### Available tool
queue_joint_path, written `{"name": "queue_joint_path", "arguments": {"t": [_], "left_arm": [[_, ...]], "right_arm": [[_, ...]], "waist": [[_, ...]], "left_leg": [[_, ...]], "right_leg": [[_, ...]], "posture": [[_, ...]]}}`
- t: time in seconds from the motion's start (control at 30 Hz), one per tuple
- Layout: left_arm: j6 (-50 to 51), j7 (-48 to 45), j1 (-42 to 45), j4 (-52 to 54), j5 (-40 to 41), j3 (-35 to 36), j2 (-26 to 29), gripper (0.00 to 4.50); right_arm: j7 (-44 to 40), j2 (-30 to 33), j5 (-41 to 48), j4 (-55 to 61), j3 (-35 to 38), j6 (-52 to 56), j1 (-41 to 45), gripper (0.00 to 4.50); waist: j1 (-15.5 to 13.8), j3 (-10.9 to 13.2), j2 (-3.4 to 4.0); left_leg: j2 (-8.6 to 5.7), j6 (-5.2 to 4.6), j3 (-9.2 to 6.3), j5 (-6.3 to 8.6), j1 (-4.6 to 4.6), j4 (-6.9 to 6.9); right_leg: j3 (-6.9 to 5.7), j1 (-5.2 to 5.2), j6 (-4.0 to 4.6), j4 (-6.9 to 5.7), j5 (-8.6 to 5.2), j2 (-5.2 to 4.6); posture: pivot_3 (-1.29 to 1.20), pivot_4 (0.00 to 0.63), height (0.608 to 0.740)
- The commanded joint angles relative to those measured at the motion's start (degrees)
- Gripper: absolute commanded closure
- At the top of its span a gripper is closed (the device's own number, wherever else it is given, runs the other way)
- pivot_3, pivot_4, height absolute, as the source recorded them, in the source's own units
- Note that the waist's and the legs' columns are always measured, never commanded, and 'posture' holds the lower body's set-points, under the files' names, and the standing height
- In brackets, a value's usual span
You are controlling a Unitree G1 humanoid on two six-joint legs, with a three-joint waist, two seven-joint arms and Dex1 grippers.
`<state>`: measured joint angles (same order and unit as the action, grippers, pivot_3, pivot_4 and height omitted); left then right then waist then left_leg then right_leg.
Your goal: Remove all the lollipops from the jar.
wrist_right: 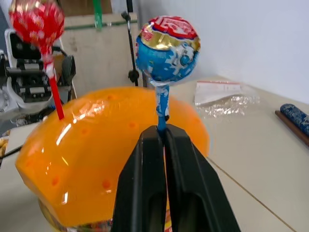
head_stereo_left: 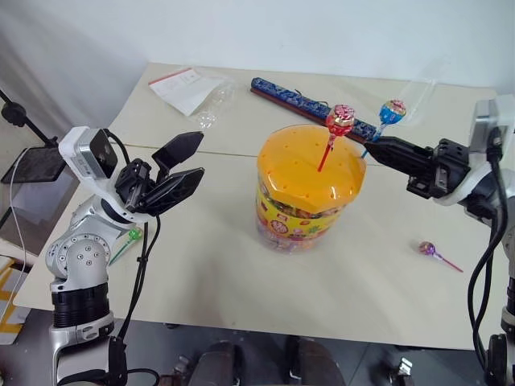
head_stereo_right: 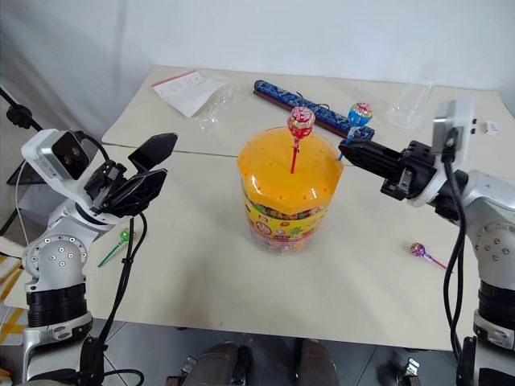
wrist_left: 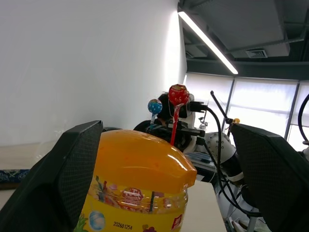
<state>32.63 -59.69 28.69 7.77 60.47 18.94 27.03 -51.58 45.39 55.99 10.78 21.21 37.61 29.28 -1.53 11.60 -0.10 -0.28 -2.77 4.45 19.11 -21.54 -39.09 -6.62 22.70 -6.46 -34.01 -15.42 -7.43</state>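
Note:
The jar (head_stereo_left: 302,211) stands mid-table, a clear tub with a printed label and a domed orange lid (head_stereo_left: 298,165) full of small holes. A lollipop on a red stick (head_stereo_left: 340,119) stands upright in the lid. My right gripper (head_stereo_left: 372,146) is shut on the blue stick of a second lollipop (head_stereo_left: 393,111) at the lid's right edge. The stick's lower end shows below the fingers. A purple-stick lollipop (head_stereo_left: 427,248) lies on the table to the right. A green-stick one (head_stereo_left: 133,235) lies by my left arm. My left gripper (head_stereo_left: 201,154) hangs open left of the jar, holding nothing.
A long dark blue patterned strip (head_stereo_left: 310,103) lies behind the jar. A clear bag with a paper sheet (head_stereo_left: 189,87) sits at the back left, and a clear plastic flask (head_stereo_right: 412,100) at the back right. A black stand (head_stereo_left: 16,112) rises beyond the table's left edge.

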Motion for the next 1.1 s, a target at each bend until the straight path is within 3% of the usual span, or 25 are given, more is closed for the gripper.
{"name": "queue_joint_path", "arguments": {"t": [0.03,0.13,0.27,0.43,0.53,0.63,0.8,0.9,1.0,1.1], "left_arm": [[0.35,-1.29,1.81,1.26,1.38,-0.76,0.29,0.00],[0.79,-3.72,3.62,2.83,0.21,-2.39,2.36,0.00],[-3.58,-8.95,2.69,2.83,-8.91,-7.68,6.95,0.00],[-6.47,-11.41,1.29,2.07,-13.48,-10.51,8.07,0.00],[-6.25,-11.24,1.13,2.20,-13.28,-10.77,7.48,0.00],[-5.57,-10.83,1.42,2.68,-12.86,-10.71,7.41,0.00],[-3.55,-9.59,2.41,2.65,-10.31,-8.78,7.56,0.00],[-1.90,-8.10,3.59,1.62,-7.44,-6.32,7.43,0.00],[-1.31,-5.07,4.30,0.32,-4.98,-3.49,5.87,0.00],[-1.19,-2.26,4.37,-0.93,-3.52,-1.52,3.96,0.00]], "right_arm": [[2.96,2.78,5.27,-3.13,7.92,3.18,2.44,4.45],[2.02,12.17,1.95,-10.39,12.76,7.94,-0.80,4.45],[-2.29,24.74,-14.55,-14.81,8.63,3.52,-14.71,4.45],[-0.05,29.45,-30.26,-17.58,2.54,-2.26,-26.33,4.45],[2.33,28.25,-38.80,-20.52,-1.88,-11.01,-29.80,4.45],[2.59,23.49,-37.65,-21.89,-3.15,-9.14,-27.66,4.45],[-2.44,20.83,-37.95,-24.70,-1.91,-17.74,-28.21,3.19],[-7.62,17.74,-32.85,-22.57,3.61,-24.15,-27.38,2.17],[-14.00,12.66,-18.77,-14.16,10.10,-21.61,-22.85,1.19],[-10.79,11.34,-10.25,-4.35,10.09,-14.46,-17.51,1.19]], "waist": [[0.04,0.00,0.00],[-0.47,0.00,0.00],[-0.16,-0.01,0.00],[0.34,-0.01,0.03],[0.41,-0.01,0.03],[0.52,-0.01,0.03],[0.25,0.01,0.13],[0.09,0.01,0.12],[0.25,0.01,0.14],[0.31,0.01,0.15]], "left_leg": [[-0.02,0.00,0.01,0.00,0.00,0.00],[-0.05,-0.02,-0.03,-0.01,-0.06,0.00],[-0.03,-0.10,0.01,0.06,-0.08,0.09],[0.01,-0.14,0.57,0.05,0.08,0.08],[0.04,-0.13,0.78,0.05,0.29,0.08],[0.09,-0.05,0.83,0.08,0.32,0.05],[0.13,0.00,0.76,0.11,0.29,0.08],[0.12,-0.01,0.73,0.10,0.25,0.06],[0.11,-0.03,0.74,0.09,0.28,0.03],[0.11,-0.03,0.73,0.09,0.34,0.02]], "right_leg": [[0.01,0.00,-0.02,0.00,0.01,-0.01],[-0.02,0.00,-0.06,0.06,0.03,-0.04],[-0.13,0.01,-0.06,0.16,0.03,0.01],[-0.22,0.04,-0.06,0.16,0.03,0.02],[0.04,0.03,-0.06,0.13,0.03,-0.06],[0.25,0.09,-0.06,0.14,0.03,-0.13],[0.32,0.12,-0.05,0.03,0.03,-0.06],[0.30,0.11,-0.06,0.06,0.03,0.00],[0.30,0.07,-0.08,0.04,0.04,0.03],[0.34,0.06,-0.09,-0.03,0.05,-0.06]], "posture": [[0.00,0.150,0.740],[0.00,0.150,0.740],[0.00,0.150,0.740],[0.00,0.150,0.740],[0.00,0.150,0.740],[0.00,0.150,0.740],[0.00,0.150,0.740],[0.00,0.150,0.740],[0.00,0.150,0.740],[0.00,0.150,0.740]]}}
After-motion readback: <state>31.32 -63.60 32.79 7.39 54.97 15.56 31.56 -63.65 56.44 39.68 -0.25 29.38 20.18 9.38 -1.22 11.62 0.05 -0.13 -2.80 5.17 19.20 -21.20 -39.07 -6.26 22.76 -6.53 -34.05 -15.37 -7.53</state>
